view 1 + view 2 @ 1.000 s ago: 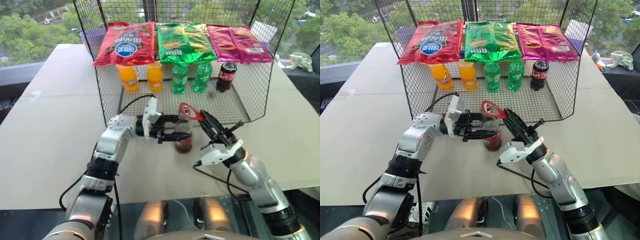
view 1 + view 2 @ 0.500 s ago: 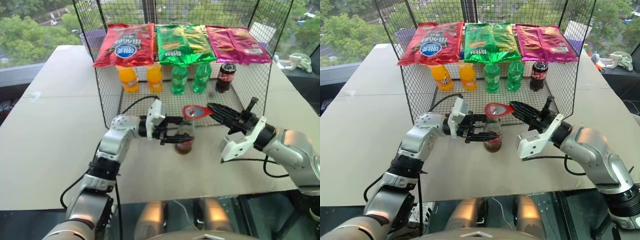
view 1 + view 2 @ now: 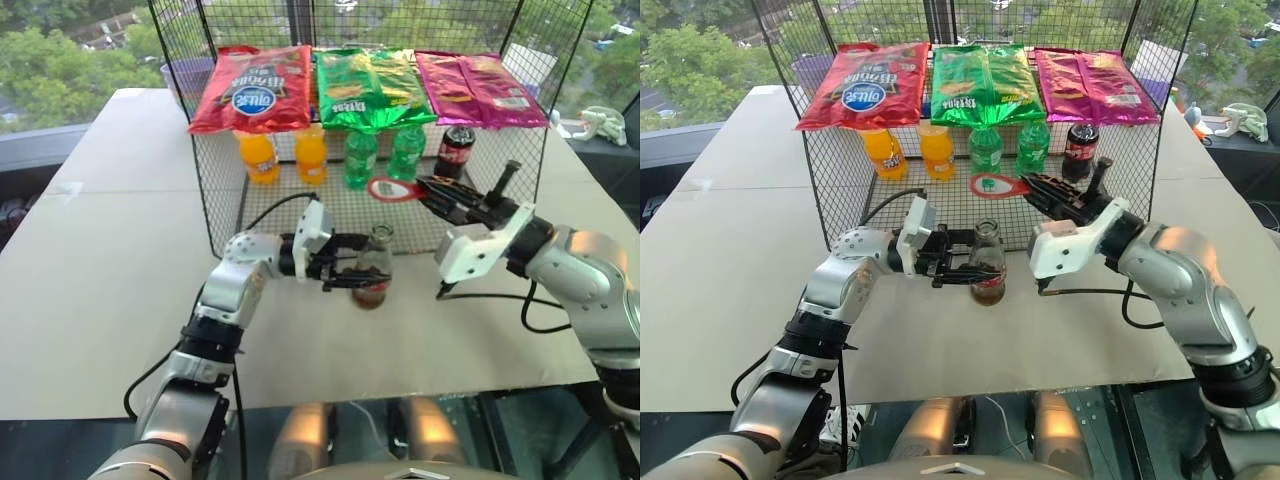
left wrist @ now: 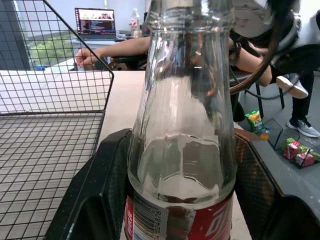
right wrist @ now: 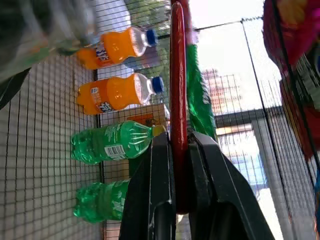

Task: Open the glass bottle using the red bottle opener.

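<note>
Head views, left arm: while the glass bottle (image 3: 372, 268) stood upright on the table (image 3: 110, 260), the left gripper (image 3: 350, 272) clasped its body from the side.
Head views, right arm: the right gripper (image 3: 428, 190) was clamped on the red bottle opener (image 3: 393, 189), held above and right of the bottle's mouth, apart from it, ring head pointing left, long axis roughly level.
Head views, containers: the wire basket (image 3: 225, 215) held orange, green and dark cola bottles under snack bags.
Left wrist view: black fingers (image 4: 95, 200) pressed both sides of the bottle, dark liquid low, neck clear, red label at the base.
Right wrist view: fingers (image 5: 160, 195) pinched the opener edge-on, facing the basket's bottles.
</note>
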